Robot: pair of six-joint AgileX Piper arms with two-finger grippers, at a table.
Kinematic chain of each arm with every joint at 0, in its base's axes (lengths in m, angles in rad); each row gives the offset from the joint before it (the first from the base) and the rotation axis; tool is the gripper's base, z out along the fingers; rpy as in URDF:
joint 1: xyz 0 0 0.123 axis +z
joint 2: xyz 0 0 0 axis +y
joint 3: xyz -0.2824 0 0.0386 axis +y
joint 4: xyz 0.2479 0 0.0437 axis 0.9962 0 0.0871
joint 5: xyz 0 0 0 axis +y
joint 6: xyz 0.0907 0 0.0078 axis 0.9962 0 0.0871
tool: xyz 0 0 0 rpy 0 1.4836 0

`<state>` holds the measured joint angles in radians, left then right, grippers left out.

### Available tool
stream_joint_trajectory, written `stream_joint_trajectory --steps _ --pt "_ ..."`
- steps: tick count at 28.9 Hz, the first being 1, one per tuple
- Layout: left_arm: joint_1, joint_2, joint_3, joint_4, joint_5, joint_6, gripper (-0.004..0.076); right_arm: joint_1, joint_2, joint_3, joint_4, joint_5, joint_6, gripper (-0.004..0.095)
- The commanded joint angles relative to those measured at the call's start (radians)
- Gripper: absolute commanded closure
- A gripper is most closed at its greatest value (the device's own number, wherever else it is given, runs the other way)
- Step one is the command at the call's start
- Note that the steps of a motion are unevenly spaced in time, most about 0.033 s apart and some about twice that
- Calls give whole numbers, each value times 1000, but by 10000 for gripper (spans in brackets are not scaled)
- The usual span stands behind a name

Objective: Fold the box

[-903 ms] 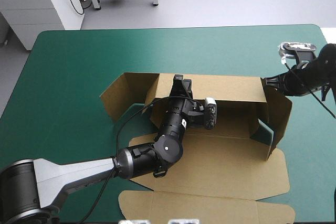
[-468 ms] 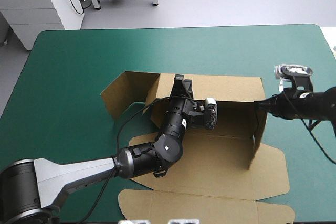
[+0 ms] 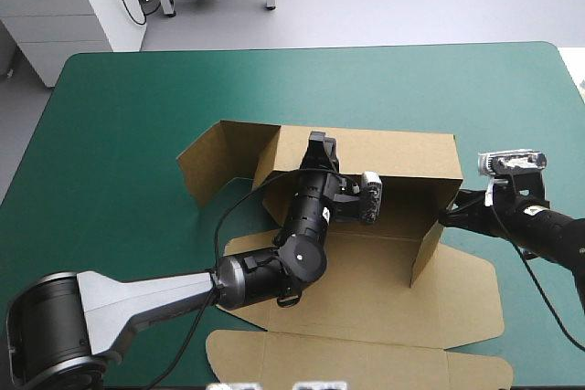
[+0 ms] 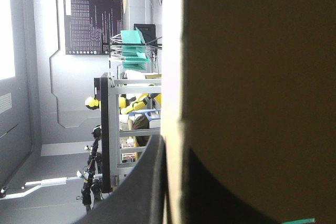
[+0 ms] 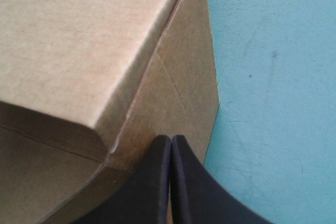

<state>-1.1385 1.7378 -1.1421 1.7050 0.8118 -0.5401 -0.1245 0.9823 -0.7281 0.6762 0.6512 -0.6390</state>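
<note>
Seen from above and behind, looking down across the whole desk [image 3: 119, 116]; from both wrists, hard against the box [image 3: 366, 271], shared with overhead.

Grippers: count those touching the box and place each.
2. The left gripper is shut on the far wall of the box. The right gripper, shut, presses its tip against the right-end flap from outside.

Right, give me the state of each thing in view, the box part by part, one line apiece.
box: part-folded, open
far wall: upright
right end wall: raised, angled inward
left end flap: raised, splayed outward
lid: flat
left gripper: shut on the box, at the far wall's top edge
right gripper: shut, empty, tip against the right end wall's outside
</note>
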Motion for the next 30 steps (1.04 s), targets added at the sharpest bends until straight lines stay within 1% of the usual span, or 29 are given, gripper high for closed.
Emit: stream_joint_trajectory --steps 1,4,5,8,9,12,14,15,17,20,22,24,25,26,28,30 --pt "-8 -11 -19 -12 -23 -10 732 -1 -24 -20 19 13 -31 920" --pt "-8 -13 -19 -10 -21 -10 732 -1 -24 -20 -27 35 -30 909" --pt "-8 -13 -19 -8 -15 -10 732 -1 -24 -23 -47 47 -30 882" --pt "-8 -13 -19 -8 -8 -10 732 -1 -24 -23 -100 86 -30 716" --pt "-8 -13 -19 -8 -8 -10 732 -1 -24 -23 -107 95 -35 627" --pt "-8 -13 -19 -8 -8 -10 732 -1 -24 -23 -109 103 -72 450" --pt "-8 -13 -19 -8 -8 -10 732 -1 -24 -23 -113 109 -82 384" --pt "-8 -13 -19 -8 -8 -10 732 -1 -24 -23 -113 109 -91 366" --pt "-8 -13 -19 -8 -8 -10 732 -1 -24 -23 -113 103 -147 359" --pt "-8 -13 -19 -7 -8 -10 732 -1 -17 -23 -83 51 -216 359" --pt "-8 -13 -19 -7 -8 -10 732 -1 -1 -23 -31 16 -235 359" --pt "-8 -13 -19 -7 -8 -12 732 -1 23 -21 44 -3 -254 359" --pt "-8 -13 -19 -7 -8 -15 732 -1 49 -21 104 -3 -293 360" --pt "-8 -13 -19 -7 -8 -15 732 -1 63 -21 134 -3 -318 370" --pt "-8 -13 -19 -7 -8 -15 732 -1 88 -21 180 -7 -361 420" --pt "-8 -13 -19 -7 -7 -19 732 -1 112 -21 208 -17 -391 535"
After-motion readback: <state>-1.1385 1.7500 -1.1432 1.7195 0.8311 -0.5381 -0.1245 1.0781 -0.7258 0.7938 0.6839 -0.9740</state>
